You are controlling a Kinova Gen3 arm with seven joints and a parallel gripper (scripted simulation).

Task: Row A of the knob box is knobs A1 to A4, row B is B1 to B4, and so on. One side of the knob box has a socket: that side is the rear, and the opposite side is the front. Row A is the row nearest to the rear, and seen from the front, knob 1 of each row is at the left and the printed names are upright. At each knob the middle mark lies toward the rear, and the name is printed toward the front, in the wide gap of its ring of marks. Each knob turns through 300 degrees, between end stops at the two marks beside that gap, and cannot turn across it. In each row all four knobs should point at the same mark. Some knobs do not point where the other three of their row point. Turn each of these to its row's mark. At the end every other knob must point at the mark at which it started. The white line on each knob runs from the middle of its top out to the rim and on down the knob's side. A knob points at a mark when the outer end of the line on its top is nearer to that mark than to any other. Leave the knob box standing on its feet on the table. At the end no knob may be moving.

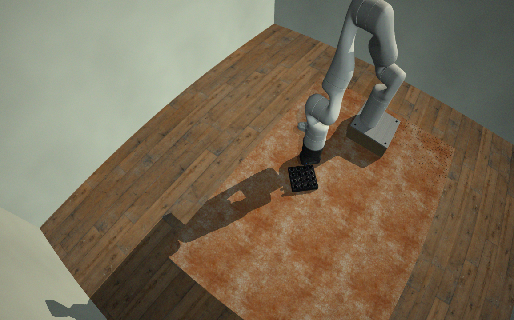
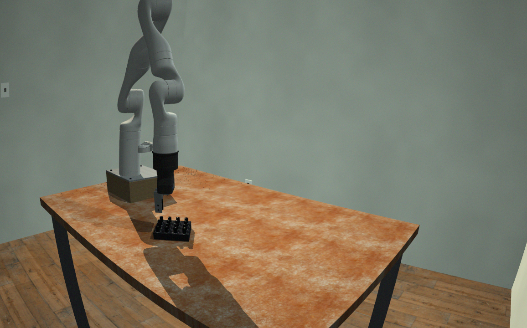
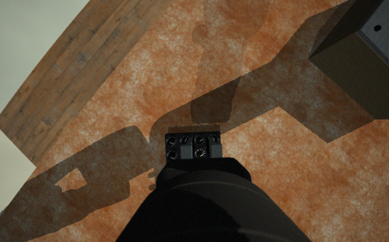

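Note:
The black knob box (image 1: pixel 302 178) (image 2: pixel 172 235) (image 3: pixel 166 146) stands on its feet on the rust-coloured table (image 1: pixel 330 246) (image 2: pixel 298 244), near the arm's base. My gripper (image 2: pixel 158 207) (image 3: pixel 200 144) (image 1: pixel 307 162) hangs straight down a short way above the box's edge nearest the base. It touches nothing. Its fingers stand partly apart and are empty. In the wrist view two grey fingers frame one knob (image 3: pixel 199 154) below them, and my black wrist hides most of the box. Only two rows of knobs show there. The knob names and marks are too small to read.
The arm's block pedestal (image 1: pixel 372 135) (image 2: pixel 131 187) (image 3: pixel 356 74) stands on the table close behind the box. The table's edge (image 2: pixel 94 244) runs close by on the box's far side from the open table top. Wooden floor lies below.

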